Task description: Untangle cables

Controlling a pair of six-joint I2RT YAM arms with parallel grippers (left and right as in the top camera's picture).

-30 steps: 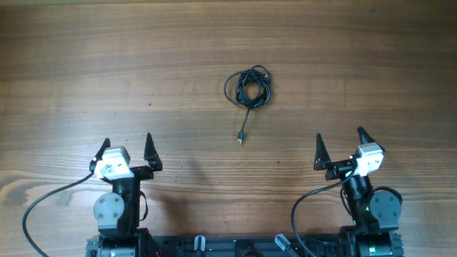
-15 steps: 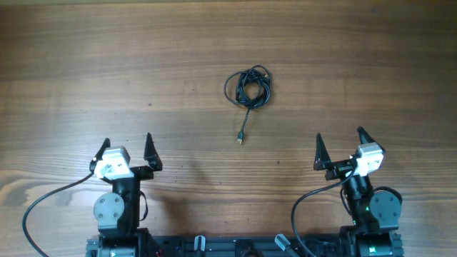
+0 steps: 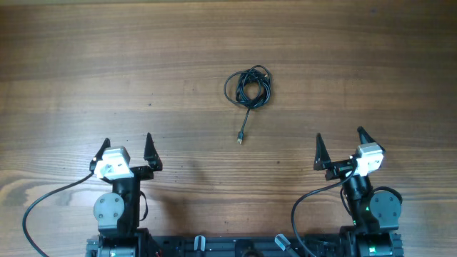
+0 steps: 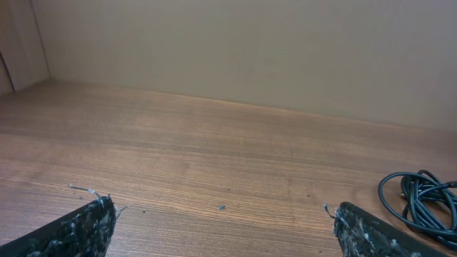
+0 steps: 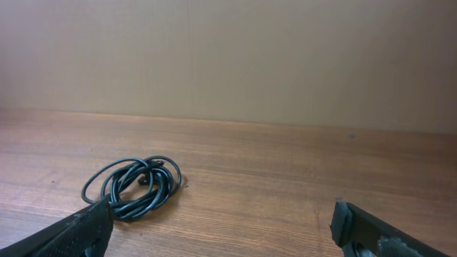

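Note:
The cables (image 3: 249, 88) lie as a small black coiled knot on the wooden table, far centre, with one loose end and its plug (image 3: 241, 137) trailing toward me. The coil also shows at the right edge of the left wrist view (image 4: 421, 200) and at the left of the right wrist view (image 5: 133, 187). My left gripper (image 3: 127, 148) is open and empty near the front left, well away from the coil. My right gripper (image 3: 340, 147) is open and empty near the front right. Both sets of fingertips (image 4: 218, 214) (image 5: 221, 218) hover over bare wood.
The wooden table (image 3: 107, 64) spans the whole overhead view. A plain wall (image 5: 228, 57) rises at the table's far edge. Thick black arm wires (image 3: 43, 200) loop near both arm bases at the front.

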